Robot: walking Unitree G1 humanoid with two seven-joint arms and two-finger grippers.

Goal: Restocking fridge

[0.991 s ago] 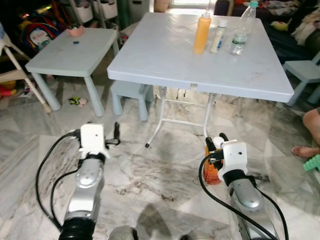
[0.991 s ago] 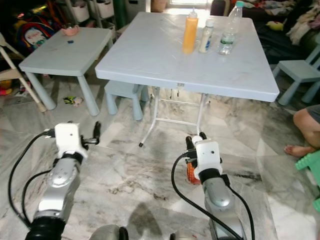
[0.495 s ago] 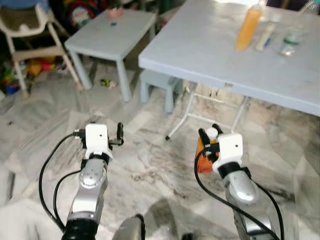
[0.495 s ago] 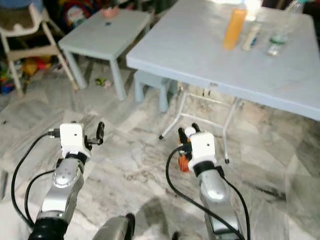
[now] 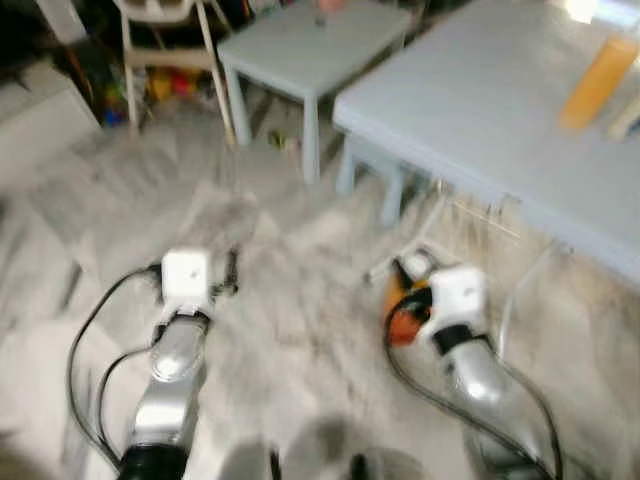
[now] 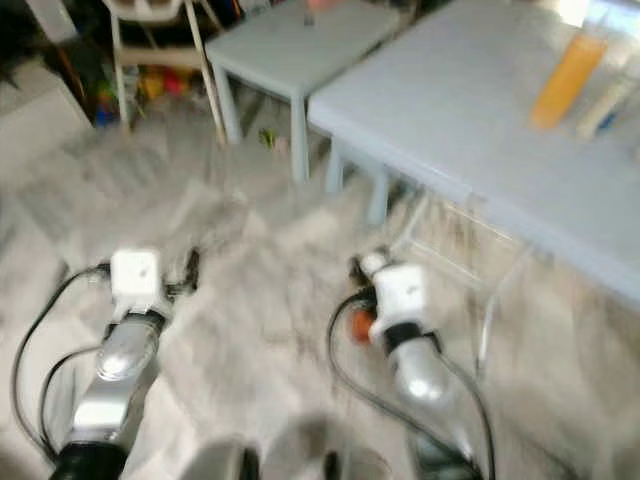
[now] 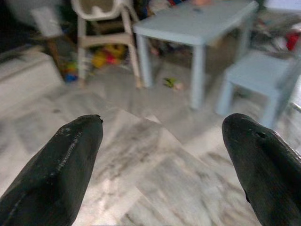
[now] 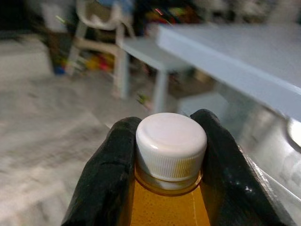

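The view has turned left; the right gripper clasps the orange bottle by its neck; the left gripper is spread, holding nothing.

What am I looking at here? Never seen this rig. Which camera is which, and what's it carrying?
It is a humanoid robot with two silver arms. The two blurred pictures come from its head camera, looking down at a marble floor. The other two come from wrist cameras looking along each gripper's black fingers. The left gripper is open and empty. The right gripper is shut on an orange bottle with a white ribbed cap. On the large pale blue table stands a tall orange bottle.
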